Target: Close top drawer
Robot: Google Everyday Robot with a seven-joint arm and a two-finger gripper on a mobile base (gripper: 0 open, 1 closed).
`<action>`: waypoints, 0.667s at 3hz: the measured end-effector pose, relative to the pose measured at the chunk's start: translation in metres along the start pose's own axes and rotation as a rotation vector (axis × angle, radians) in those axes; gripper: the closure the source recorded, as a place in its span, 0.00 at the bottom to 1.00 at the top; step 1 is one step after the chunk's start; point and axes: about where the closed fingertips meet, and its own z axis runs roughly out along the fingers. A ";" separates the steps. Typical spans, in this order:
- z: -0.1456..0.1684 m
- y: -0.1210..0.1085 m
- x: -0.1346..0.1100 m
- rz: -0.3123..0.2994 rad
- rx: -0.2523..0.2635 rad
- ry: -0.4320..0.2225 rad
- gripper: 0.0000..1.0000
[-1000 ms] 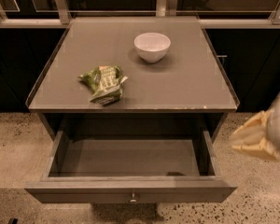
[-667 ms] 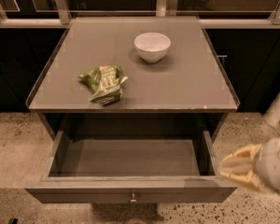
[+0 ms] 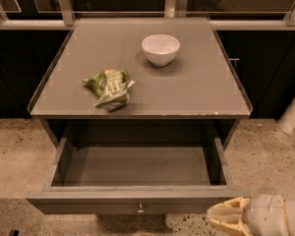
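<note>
— What's changed nearest us?
— Only the gripper [image 3: 225,217]. It has dropped to the near right corner, just in front of the top drawer [image 3: 132,199] and right of the knob [image 3: 140,209]. It is shut.
— And the top drawer itself?
— Unmoved — pulled fully out. I'd say the push is lined up but not begun.
— Farther back?
— The snack bag [image 3: 109,87] and bowl [image 3: 160,48] sit undisturbed on the cabinet top [image 3: 201,92].

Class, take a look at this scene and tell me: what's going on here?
A robot is set to close the top drawer, which stands pulled out and empty under the tabletop. Its gripper is low at the right, by the right end of the drawer's front. A white bowl and a green snack bag lie on top.
</note>
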 end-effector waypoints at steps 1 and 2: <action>0.034 -0.003 0.021 0.047 -0.044 -0.061 1.00; 0.072 -0.021 0.032 0.068 -0.025 -0.070 1.00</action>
